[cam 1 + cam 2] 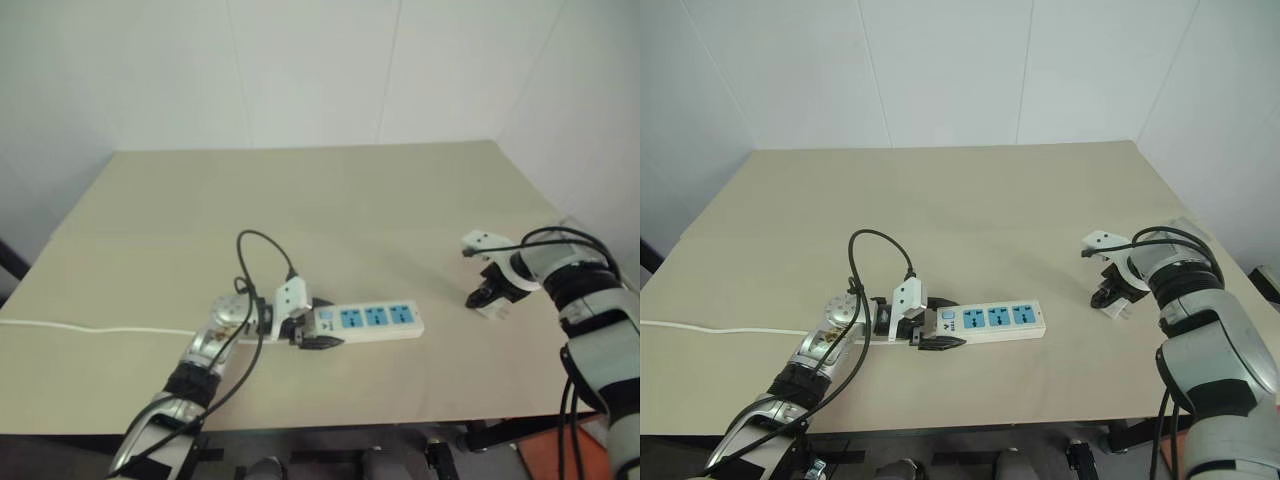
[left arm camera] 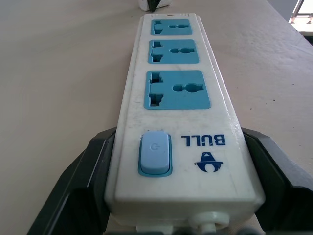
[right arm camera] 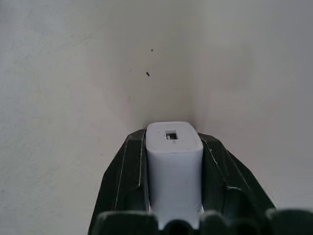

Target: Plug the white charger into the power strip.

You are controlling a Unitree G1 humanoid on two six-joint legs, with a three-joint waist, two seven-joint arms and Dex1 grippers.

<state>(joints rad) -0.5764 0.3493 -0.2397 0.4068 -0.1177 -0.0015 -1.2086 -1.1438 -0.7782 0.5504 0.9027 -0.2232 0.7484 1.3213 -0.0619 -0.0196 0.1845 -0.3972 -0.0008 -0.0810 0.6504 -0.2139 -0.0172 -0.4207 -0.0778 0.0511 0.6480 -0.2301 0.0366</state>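
This looks like a simple test room or robot lab, not a home. A large plain beige counter (image 1: 330, 200) stands in a corner made by bare white walls (image 1: 940, 70), which have thin vertical seams like panels and carry no decoration. On the counter lies a white power strip (image 1: 368, 320) with blue sockets and a thin white cord (image 1: 90, 328). The wide surface, with so few things on it, suggests a place arranged for experiments.
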